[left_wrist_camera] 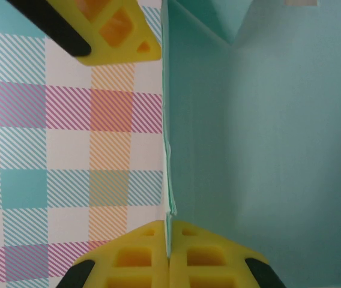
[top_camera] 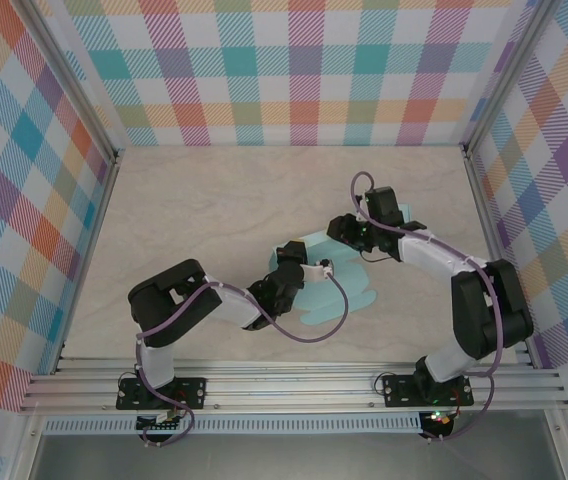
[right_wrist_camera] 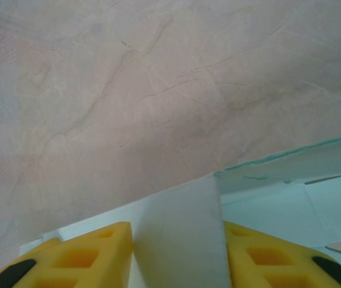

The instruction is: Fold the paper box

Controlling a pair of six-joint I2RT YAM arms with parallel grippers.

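The light teal paper box [top_camera: 352, 296] lies part-folded at the middle of the table. My left gripper [top_camera: 311, 268] reaches it from the left. In the left wrist view that gripper [left_wrist_camera: 170, 243] is shut on the thin upright edge of a teal wall [left_wrist_camera: 266, 150]. A yellow finger [left_wrist_camera: 116, 30] of the other arm shows at the top left. My right gripper [top_camera: 350, 233] is at the box's far side. In the right wrist view its jaws [right_wrist_camera: 178, 246] are still part open around a pale panel [right_wrist_camera: 179, 228] of the box.
The beige marble table [top_camera: 214, 200] has free room around the box on all sides. Checked cloth walls [top_camera: 304, 70] close off the back and both sides. A purple cable [top_camera: 316, 325] loops from the left arm over the box's near part.
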